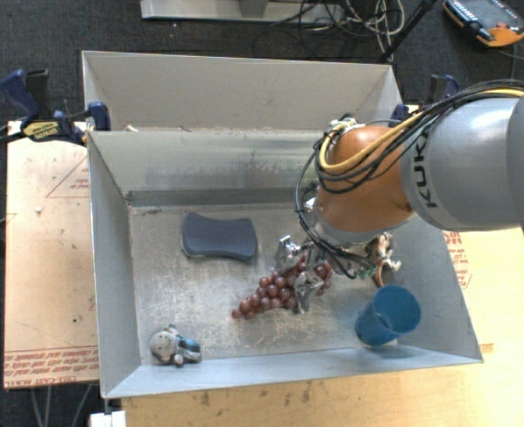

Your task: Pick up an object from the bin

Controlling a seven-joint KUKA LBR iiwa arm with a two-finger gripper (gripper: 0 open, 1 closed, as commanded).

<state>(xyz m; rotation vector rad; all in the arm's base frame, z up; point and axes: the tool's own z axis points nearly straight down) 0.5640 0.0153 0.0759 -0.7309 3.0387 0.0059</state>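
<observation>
Grapes (263, 297), a dark red plastic bunch, lie near the middle of the floor of the grey metal bin (110, 265). We judge them the likely pick, because the hand (300, 278) is down at the end of the bunch that faces the arm (475, 163).

Starting at the near wall, we see a small grey-and-blue toy figure (173, 346) lying in one corner. A blue plastic cup (387, 316) lies toward the other corner, apparently on its side. The two are well apart. The cup is near the hand but, as far as we can see, not touching it.

A little farther in comes the bunch itself, stretched slantwise, with its upper end under the hand. The hand's metal parts touch or nearly touch the berries there. We cannot tell whether it is wide or narrow, nor whether it grips anything, since the orange wrist cover (364, 181) and its cables hang over it.

Farther still, a slate-blue, soft-looking oblong pad (218, 237) lies flat, clear of the bunch. Since nothing crowds the grapes, we judge there is room for a clean lift. Beyond the pad rises the bin's far wall.
</observation>
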